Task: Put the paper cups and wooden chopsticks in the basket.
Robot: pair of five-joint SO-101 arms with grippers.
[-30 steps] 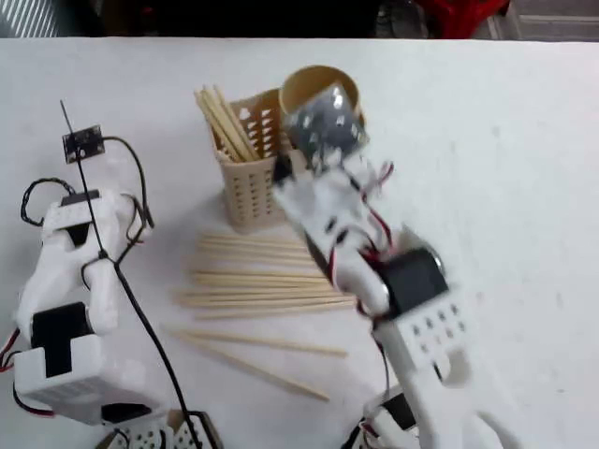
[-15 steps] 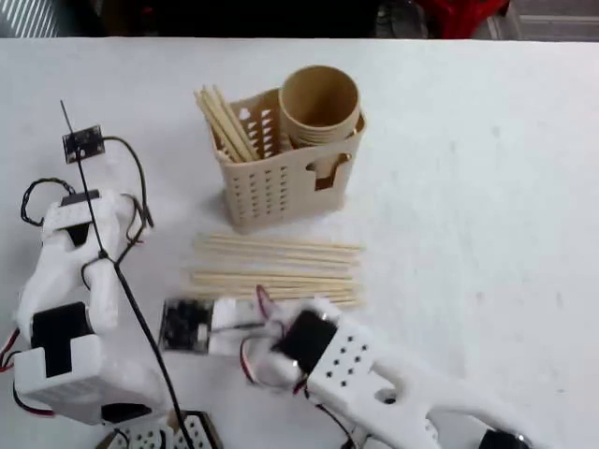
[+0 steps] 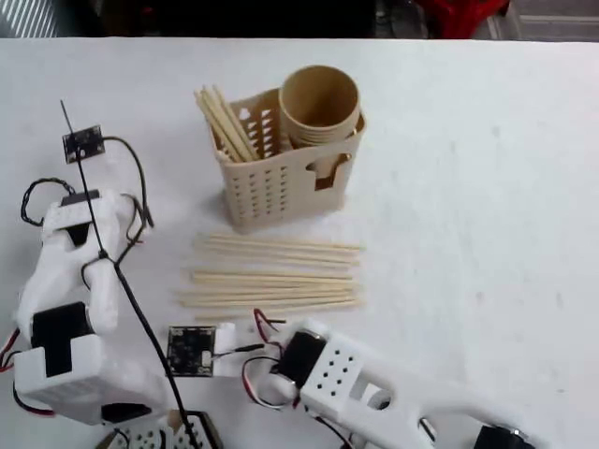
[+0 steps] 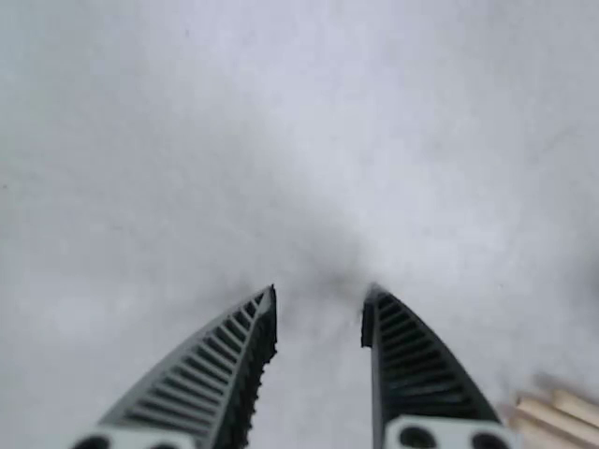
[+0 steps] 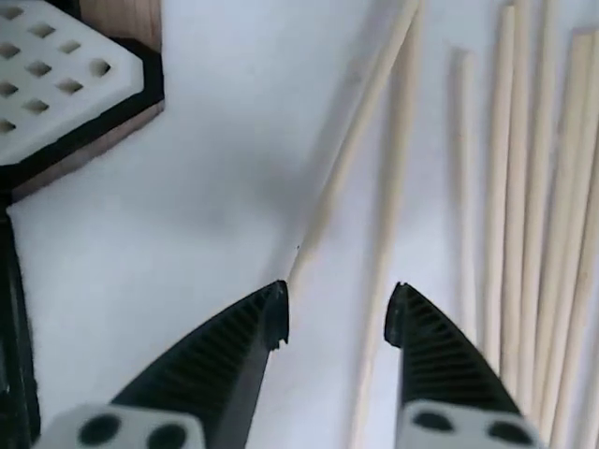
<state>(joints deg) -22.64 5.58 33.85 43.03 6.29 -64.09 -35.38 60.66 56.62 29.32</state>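
- Paper cups sit stacked in the basket at the far middle
- Wooden chopsticks lie in a row on the surface, just nearer than the basket
- Right pincer part open, empty, low over two stray sticks; left pincer part open, empty, over bare surface
- Risk: flat thin sticks may roll or slip from closing jaws

The basket wall hides the lower ends of the upright chopsticks and most of the stacked paper cups, whose number cannot be told. The high view's bottom edge cuts off both the right arm and the left arm. In the right wrist view, loose chopsticks run off opposite edges; in the left wrist view, blurred chopstick ends sit clipped at a corner.
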